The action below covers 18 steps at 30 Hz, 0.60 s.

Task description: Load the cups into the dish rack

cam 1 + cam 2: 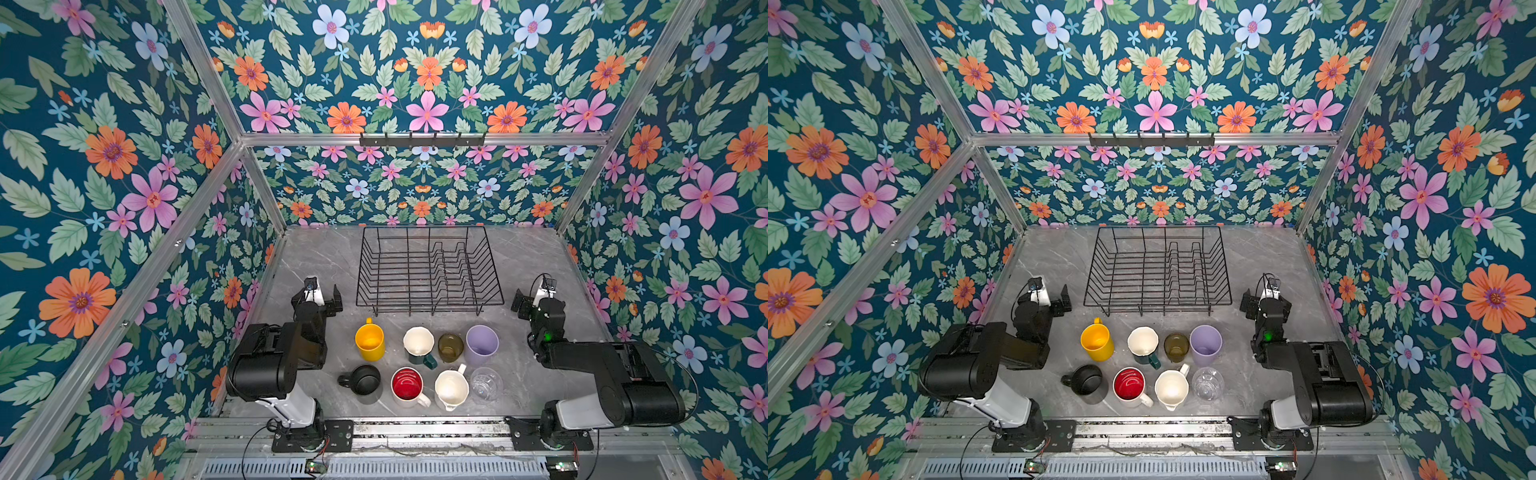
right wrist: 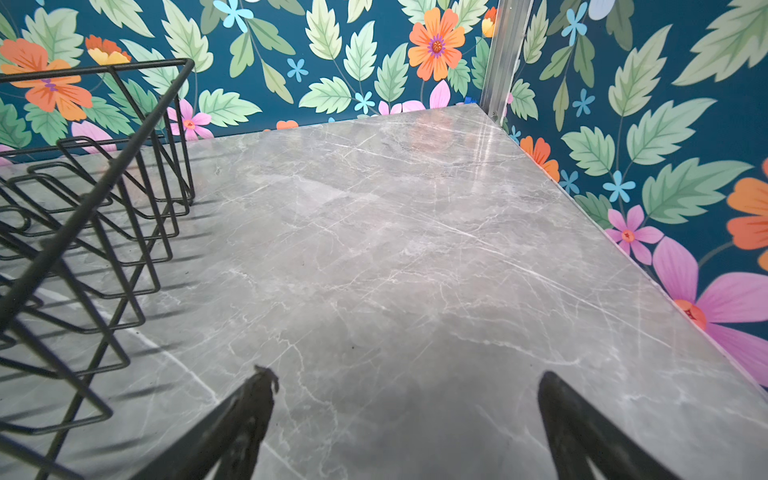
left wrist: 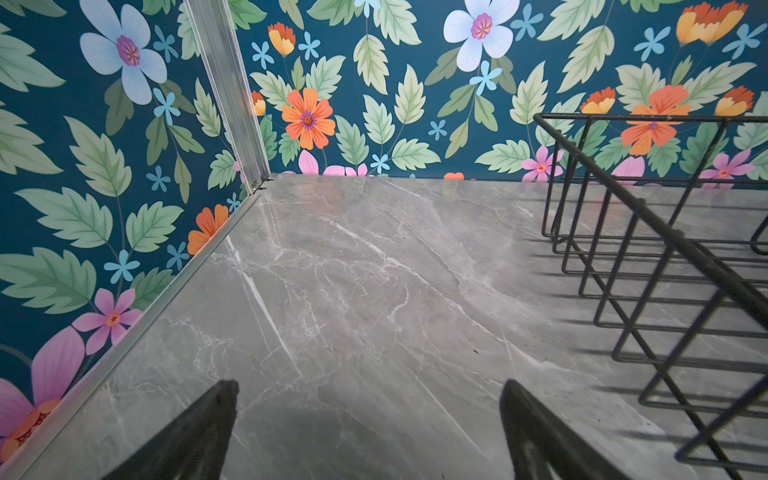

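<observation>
Marble table (image 1: pixel 528 266), eight cups (image 1: pixel 407 383) upright outside dish rack (image 1: pixel 428 302), left pincer (image 3: pixel 370 386) and right pincer (image 2: pixel 407 375) released, empty

L gripper (image 3: pixel 370 386) jaws wide over table (image 3: pixel 353 270) | dish rack (image 3: pixel 648 216) nr

No text, label, brand, number or sign is showing legibly in any view. The cups (image 1: pixel 369 341), the dish rack (image 1: pixel 430 302), the worktop (image 1: pixel 316 257) and the arms (image 1: pixel 266 365) are bearing no lettering that can be made out, and the walls (image 1: pixel 124 174) are displaying only a flower-and-leaf print.
</observation>
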Each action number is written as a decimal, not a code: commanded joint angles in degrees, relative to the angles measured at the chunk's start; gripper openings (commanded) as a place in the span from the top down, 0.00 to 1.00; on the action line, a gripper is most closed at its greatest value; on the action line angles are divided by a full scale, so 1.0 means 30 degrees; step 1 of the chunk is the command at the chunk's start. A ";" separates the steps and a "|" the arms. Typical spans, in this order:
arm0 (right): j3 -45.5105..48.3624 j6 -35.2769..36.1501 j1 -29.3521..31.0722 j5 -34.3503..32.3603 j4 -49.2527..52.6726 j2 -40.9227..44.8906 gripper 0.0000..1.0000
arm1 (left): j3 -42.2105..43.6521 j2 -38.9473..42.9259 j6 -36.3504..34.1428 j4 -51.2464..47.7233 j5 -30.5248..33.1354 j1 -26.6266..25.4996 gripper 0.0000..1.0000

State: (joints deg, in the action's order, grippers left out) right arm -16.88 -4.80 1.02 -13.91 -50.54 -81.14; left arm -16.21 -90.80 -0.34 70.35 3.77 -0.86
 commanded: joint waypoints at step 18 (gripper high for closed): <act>-1.2666 -0.4210 -0.0221 0.5607 2.3084 0.3376 0.12 | -0.6514 1.2454 0.5152 -1.6705 0.3084 0.0072 0.02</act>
State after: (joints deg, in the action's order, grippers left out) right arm -51.20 -18.39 0.32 -3.90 7.51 -67.22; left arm -33.26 -54.24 15.03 27.44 14.85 -0.78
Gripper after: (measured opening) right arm 0.889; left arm 0.973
